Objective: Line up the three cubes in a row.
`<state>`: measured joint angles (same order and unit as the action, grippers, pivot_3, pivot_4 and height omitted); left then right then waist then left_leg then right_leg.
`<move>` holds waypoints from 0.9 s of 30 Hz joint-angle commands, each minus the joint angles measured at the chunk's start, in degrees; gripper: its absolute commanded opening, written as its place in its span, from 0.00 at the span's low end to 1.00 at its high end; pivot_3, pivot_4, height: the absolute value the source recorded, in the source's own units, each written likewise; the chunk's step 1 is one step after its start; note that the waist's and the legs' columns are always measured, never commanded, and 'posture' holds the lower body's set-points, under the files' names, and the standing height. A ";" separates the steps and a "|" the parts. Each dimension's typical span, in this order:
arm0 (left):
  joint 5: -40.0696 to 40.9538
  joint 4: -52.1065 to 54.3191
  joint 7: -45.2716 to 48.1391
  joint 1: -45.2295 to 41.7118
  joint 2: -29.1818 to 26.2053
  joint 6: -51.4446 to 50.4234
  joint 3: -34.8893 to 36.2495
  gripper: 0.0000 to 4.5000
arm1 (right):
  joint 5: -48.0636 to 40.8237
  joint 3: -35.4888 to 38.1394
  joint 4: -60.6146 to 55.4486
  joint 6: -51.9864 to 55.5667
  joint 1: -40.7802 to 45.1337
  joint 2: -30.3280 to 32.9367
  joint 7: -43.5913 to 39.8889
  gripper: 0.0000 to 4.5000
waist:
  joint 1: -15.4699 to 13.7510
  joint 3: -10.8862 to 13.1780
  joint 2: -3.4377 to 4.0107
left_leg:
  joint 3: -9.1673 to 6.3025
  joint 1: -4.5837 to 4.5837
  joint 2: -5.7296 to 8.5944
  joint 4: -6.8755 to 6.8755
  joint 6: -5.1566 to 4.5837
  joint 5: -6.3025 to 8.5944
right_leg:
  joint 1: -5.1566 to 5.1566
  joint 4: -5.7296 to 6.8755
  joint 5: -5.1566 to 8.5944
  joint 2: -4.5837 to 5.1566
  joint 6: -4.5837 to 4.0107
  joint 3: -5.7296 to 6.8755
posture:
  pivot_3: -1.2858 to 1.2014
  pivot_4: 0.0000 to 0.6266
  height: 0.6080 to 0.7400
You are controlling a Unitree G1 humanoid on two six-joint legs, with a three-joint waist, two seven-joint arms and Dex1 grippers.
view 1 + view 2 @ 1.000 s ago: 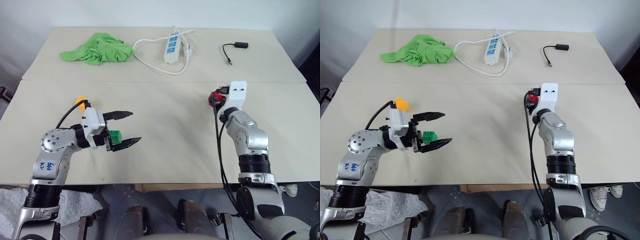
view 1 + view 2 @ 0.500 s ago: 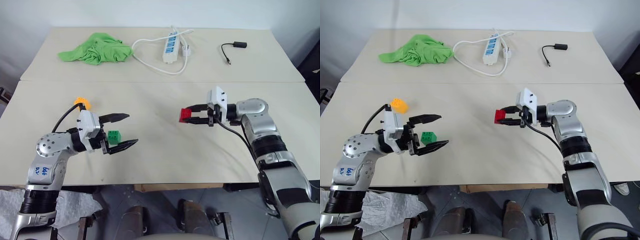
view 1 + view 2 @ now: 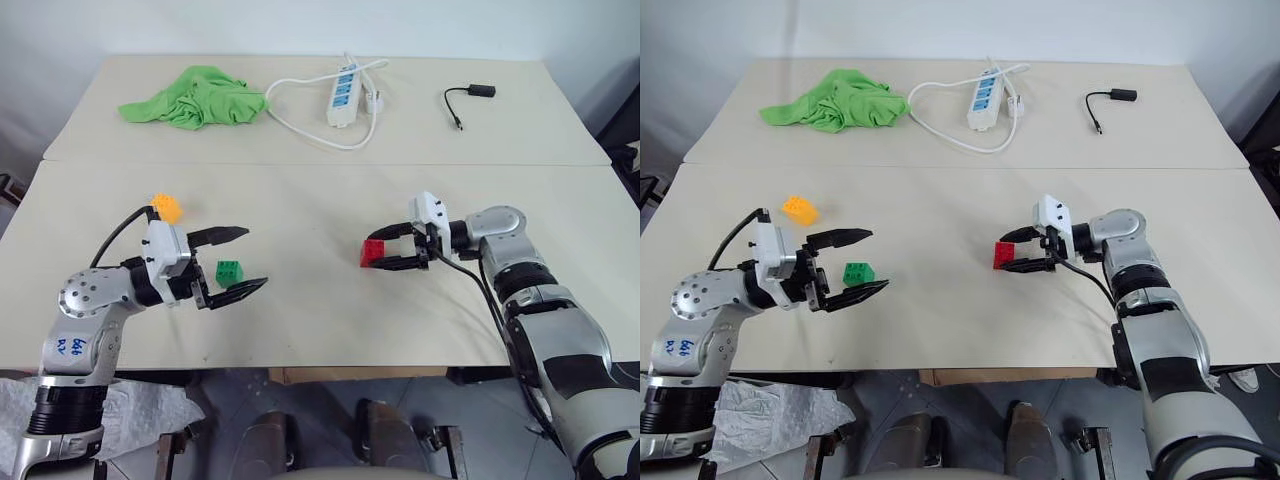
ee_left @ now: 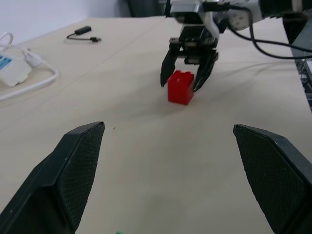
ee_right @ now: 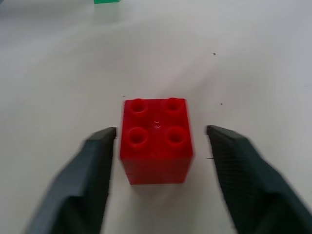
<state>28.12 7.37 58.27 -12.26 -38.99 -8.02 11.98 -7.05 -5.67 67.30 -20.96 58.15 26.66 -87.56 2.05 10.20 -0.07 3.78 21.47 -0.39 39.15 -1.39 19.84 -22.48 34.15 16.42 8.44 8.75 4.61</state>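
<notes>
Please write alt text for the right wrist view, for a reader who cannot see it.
A red cube sits studs-up on the pale table, between the two open black fingers of the right hand, with a gap on each side. A green cube's edge shows far beyond.

The only writing is blue handwritten marks on the left arm's silver elbow housing, too scrawled to read.

The pale beige table carries a red studded plastic brick between the right gripper's parted fingers, and a green studded brick below the left gripper's. An orange-yellow brick lies just behind the left gripper; far beyond both lie a crumpled green cloth, a white power strip and a small black cabled adapter.
</notes>
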 commanded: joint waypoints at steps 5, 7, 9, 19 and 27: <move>2.21 -1.03 -5.20 10.49 -0.80 1.71 16.88 1.00 | -20.47 1.95 -23.65 8.53 -8.08 7.94 -4.94 0.99 | 0.04 0.07 0.11 | -0.06 0.00 -0.06 -0.05 0.02 0.02 | -0.01 -0.04 0.00 0.01 -0.01 0.09 | 0.52 0.24 1.00; 2.39 -1.04 -6.14 14.01 -0.40 1.84 19.89 1.00 | -26.85 2.46 -32.30 13.95 -12.24 9.60 -4.94 0.99 | -0.18 0.07 0.11 | -0.07 0.00 -0.15 -0.05 0.09 0.09 | 0.02 -0.07 0.02 0.02 -0.04 0.44 | 0.52 0.24 1.00; 2.78 -2.72 -7.28 20.26 0.93 1.79 25.20 1.00 | -29.52 5.88 -41.08 16.99 -18.60 9.06 -2.11 0.99 | -0.31 0.07 0.11 | -0.02 0.00 -0.17 -0.02 0.10 0.11 | 0.03 -0.09 0.02 0.09 -0.04 0.69 | 0.52 0.24 1.00; 2.65 -12.76 -13.97 28.65 6.90 4.92 32.89 1.00 | -29.98 7.47 -62.17 21.21 -36.30 4.59 6.55 0.99 | -1.47 0.03 0.03 | 0.13 -0.19 -0.38 0.00 0.17 0.29 | 0.09 -0.06 -0.03 0.20 -0.29 1.24 | 0.52 0.24 1.00; 0.89 -1.77 -10.15 28.13 7.43 6.96 23.45 1.00 | -28.77 9.50 -62.68 20.14 -37.19 4.89 7.18 0.99 | -1.92 0.03 0.02 | 0.13 -0.17 -0.40 -0.01 0.19 0.39 | 0.04 -0.11 -0.15 0.23 -0.47 1.34 | 0.52 0.24 1.00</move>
<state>29.92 1.36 44.33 15.43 -29.04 -2.78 38.19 -35.26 1.72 6.31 -0.13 21.48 30.00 -79.37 0.13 10.23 -0.05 3.93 21.30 -0.79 39.15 -1.20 20.24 -22.44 34.04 16.28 8.67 8.28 5.96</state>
